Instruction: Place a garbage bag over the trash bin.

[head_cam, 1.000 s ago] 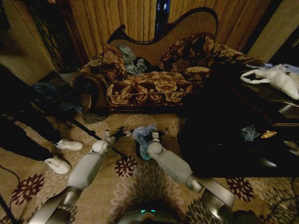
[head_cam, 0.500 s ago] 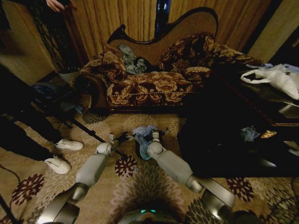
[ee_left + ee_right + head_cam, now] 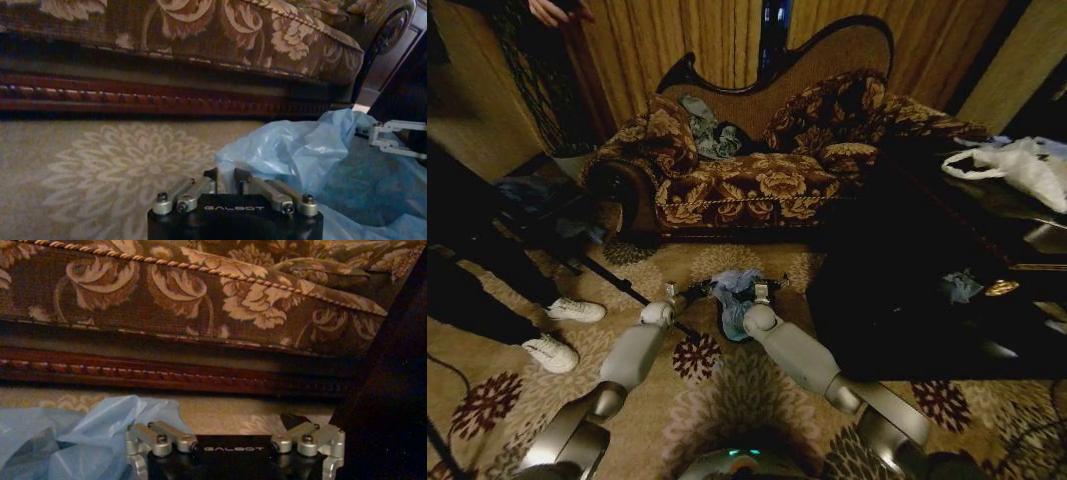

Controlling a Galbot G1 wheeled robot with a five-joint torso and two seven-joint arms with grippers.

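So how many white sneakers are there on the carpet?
2. One white sneaker lies on the carpet to the robot's left, the other white sneaker just nearer the robot. More may be hidden in the dark.

The head view looks down from above; both low wrist views face the sofa (image 3: 757,170) closely.
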